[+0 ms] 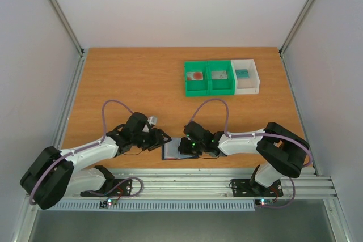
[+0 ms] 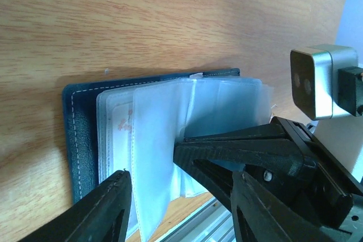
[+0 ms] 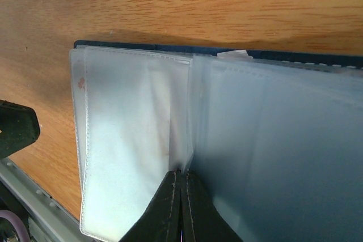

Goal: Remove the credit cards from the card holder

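Note:
The card holder (image 1: 172, 151) lies open near the table's front edge, its dark navy cover (image 2: 76, 134) flat on the wood. Its clear sleeves (image 2: 161, 123) fan up from it. A credit card with pink marks (image 2: 121, 121) shows faintly through one sleeve, also as a reddish tint (image 3: 81, 83). My right gripper (image 3: 181, 174) is shut, pinching a clear sleeve at its lower edge; its black tip (image 2: 180, 150) reaches in from the right. My left gripper (image 2: 178, 174) is open, its fingers on either side of a hanging sleeve.
A green two-compartment bin (image 1: 209, 90) and a white bin (image 1: 248, 89) stand at the back right, each compartment holding a small card. The aluminium rail (image 1: 187, 185) runs just in front of the card holder's near edge. The right wrist's silver camera (image 2: 317, 80) sits close by.

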